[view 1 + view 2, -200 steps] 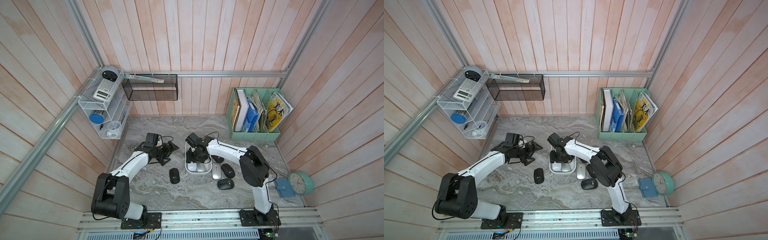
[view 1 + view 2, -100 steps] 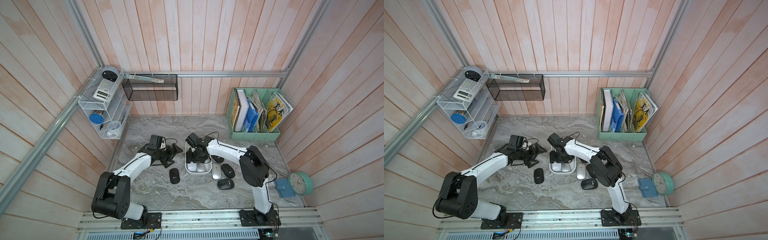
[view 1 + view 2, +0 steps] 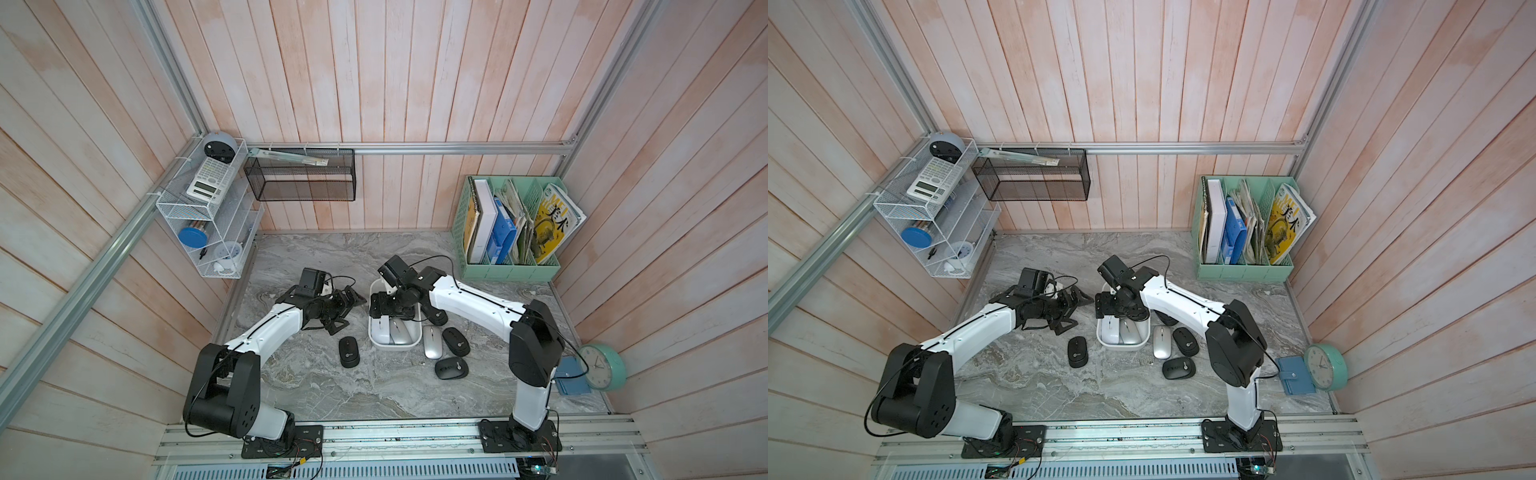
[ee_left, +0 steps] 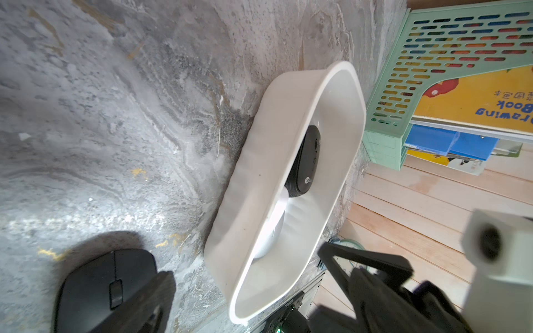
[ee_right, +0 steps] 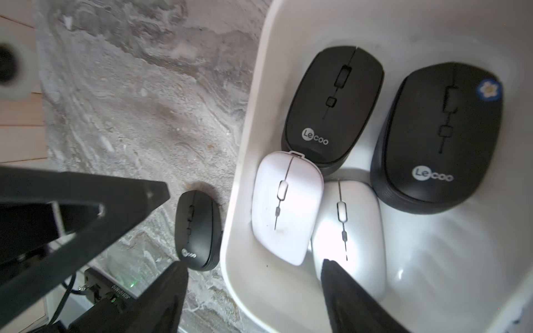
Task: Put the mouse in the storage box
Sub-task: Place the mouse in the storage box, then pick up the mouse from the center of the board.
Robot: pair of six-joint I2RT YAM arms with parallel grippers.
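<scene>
The white storage box (image 3: 392, 347) (image 3: 1121, 347) sits mid-table. It holds two black mice (image 5: 334, 109) (image 5: 441, 138), a white mouse (image 5: 285, 207) and a silver one (image 5: 349, 230). My right gripper (image 5: 252, 263) (image 3: 388, 309) hangs open above the box's near-left rim (image 5: 239, 161), with nothing between its fingers. My left gripper (image 3: 348, 313) (image 4: 245, 265) stands wide open and empty just left of the box wall (image 4: 259, 173). A black mouse (image 3: 348, 352) (image 4: 101, 288) (image 5: 197, 230) lies on the table beside the box, near the left gripper.
Right of the box lie a silver mouse (image 3: 432, 341) and black mice (image 3: 456, 341) (image 3: 451, 368). A mint-green file holder (image 3: 511, 266) stands at the back right. A teal clock (image 3: 598, 366) and a blue wallet (image 3: 571, 376) are at the right edge, a black mesh basket (image 3: 301, 183) on the back wall.
My right gripper's jaws have spread apart over the box. The left gripper has moved right, closer to the box.
</scene>
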